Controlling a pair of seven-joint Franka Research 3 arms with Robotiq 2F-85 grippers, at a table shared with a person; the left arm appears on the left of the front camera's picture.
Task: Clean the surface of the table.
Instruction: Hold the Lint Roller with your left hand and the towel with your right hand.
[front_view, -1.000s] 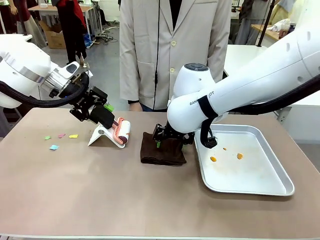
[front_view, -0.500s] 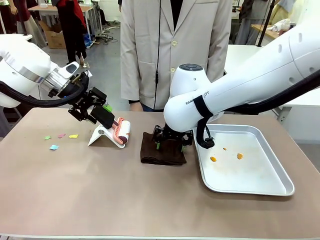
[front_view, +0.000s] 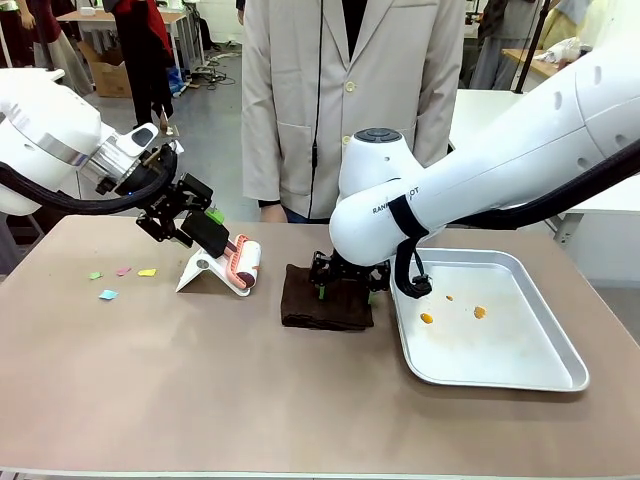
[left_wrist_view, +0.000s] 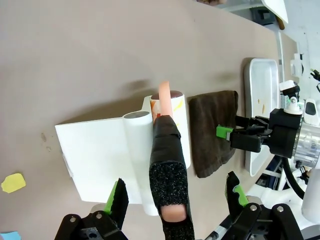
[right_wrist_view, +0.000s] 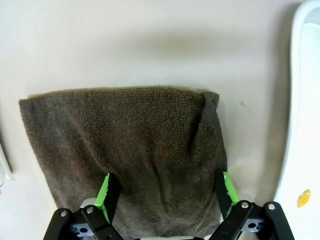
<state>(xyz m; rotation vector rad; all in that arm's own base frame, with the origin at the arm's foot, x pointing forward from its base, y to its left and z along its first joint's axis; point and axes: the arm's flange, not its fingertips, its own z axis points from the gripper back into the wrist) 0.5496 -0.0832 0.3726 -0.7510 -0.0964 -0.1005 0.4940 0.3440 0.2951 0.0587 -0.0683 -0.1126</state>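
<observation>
On table, tray with orange crumbs

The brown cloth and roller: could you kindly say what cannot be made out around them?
- Front view: the right gripper's body partly masks its far fingertip; contact with the brown cloth is unclear.
- Right wrist view: the cloth's near edge is cut off at the bottom.
- Left wrist view: the black handle covers much of the roller.
- Front view: the orange bits in the tray are too small to identify.
</observation>
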